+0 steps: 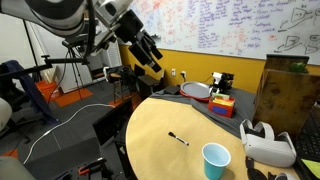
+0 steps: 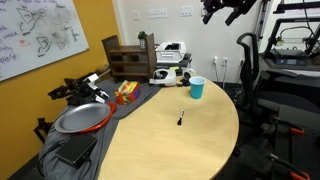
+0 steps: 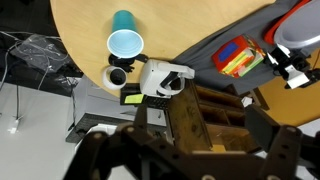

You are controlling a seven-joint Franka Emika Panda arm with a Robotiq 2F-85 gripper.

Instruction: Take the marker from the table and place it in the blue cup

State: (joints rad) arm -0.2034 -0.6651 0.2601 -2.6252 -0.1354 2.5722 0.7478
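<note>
The thin black marker (image 1: 178, 139) lies flat near the middle of the round tan table (image 1: 150, 150); it also shows in an exterior view (image 2: 181, 118). The light blue cup (image 1: 215, 160) stands upright and empty near the table's edge, a little way from the marker, and shows in an exterior view (image 2: 197, 88) and in the wrist view (image 3: 125, 41). My gripper (image 1: 150, 52) hangs high in the air, off to the side of the table and far from both. It is open and empty in the wrist view (image 3: 200, 140). The marker is out of the wrist view.
A white headset (image 1: 268, 143) lies by the cup at the table edge. A wooden organizer box (image 2: 130, 60) is at the far side of the table, well away from the gripper. A red and yellow toy (image 2: 127, 90) and a round plate (image 2: 83, 118) rest on grey cloth.
</note>
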